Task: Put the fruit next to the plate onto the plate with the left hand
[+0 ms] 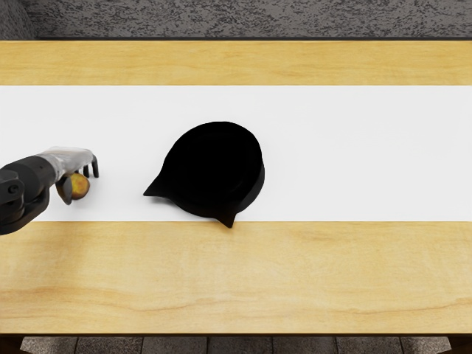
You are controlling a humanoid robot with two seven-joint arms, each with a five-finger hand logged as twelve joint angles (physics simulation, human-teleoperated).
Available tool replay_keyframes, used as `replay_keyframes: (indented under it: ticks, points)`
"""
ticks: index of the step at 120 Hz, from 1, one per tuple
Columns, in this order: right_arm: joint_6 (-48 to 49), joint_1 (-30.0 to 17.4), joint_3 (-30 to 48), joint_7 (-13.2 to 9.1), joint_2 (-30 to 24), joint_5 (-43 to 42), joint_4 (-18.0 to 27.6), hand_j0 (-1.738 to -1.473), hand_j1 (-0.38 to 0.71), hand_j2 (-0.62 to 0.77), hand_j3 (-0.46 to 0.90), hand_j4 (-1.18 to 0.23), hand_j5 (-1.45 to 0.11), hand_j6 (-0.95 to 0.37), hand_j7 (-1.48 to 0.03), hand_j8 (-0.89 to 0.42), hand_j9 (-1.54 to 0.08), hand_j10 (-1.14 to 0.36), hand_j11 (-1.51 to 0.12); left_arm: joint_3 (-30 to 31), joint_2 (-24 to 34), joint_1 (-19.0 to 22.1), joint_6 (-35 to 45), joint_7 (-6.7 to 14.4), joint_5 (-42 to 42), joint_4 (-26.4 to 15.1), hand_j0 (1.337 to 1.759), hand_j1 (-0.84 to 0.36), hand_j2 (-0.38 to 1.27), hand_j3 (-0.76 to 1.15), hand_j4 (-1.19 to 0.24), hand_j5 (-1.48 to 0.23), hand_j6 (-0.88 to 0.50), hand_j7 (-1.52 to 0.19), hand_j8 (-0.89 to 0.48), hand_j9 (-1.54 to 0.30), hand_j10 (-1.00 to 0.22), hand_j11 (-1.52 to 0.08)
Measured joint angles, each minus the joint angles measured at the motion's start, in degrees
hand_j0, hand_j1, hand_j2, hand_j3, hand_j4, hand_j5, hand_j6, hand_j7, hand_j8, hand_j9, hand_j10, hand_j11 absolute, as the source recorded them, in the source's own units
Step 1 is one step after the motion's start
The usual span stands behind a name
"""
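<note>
Looking at this one, the left hand (74,164) was curled around the fruit (80,186), fingers over the top and thumb behind it, well left of the black plate (214,173) on the bench (236,273) (couldn't tell if it had lifted off yet). I'd call that the grasp step. Next it needed a lift and a carry rightward over the plate's rim before letting go.
</note>
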Motion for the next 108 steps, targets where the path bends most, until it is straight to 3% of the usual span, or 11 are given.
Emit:
replay_keyframes:
  ticks: [28,91,108]
  points:
    - [0.0,0.0,0.0,0.0,0.0,0.0,0.0,-1.658,-0.35,0.0,0.0,0.0,0.0,0.0,0.0,0.0,0.0,0.0,0.0,0.3,1.1,-0.1,0.0,0.0,-0.7,0.0,1.657,-0.25,0.18,0.0,-0.54,-0.7,-0.51,-0.7,-0.52,-0.7,-0.54,-0.7]
    - [0.0,0.0,-0.1,0.0,0.0,0.0,0.0,-1.658,-0.35,0.0,0.0,0.0,0.0,0.0,0.0,0.0,0.0,0.0,0.0,0.3,1.5,-0.4,0.0,0.0,-3.1,-0.1,1.654,-0.32,0.28,0.0,-0.64,-0.89,-0.38,-0.88,-0.39,-0.87,-0.65,-0.87]
    - [0.0,0.0,0.0,0.0,0.0,0.0,0.0,-1.658,-0.35,0.0,0.0,0.0,0.0,0.0,0.0,0.0,0.0,0.0,0.0,0.2,1.5,-0.4,-0.1,0.0,-4.1,-0.1,1.652,-0.34,0.3,0.0,-0.61,-0.94,-0.35,-0.93,-0.36,-0.92,-0.66,-0.92]
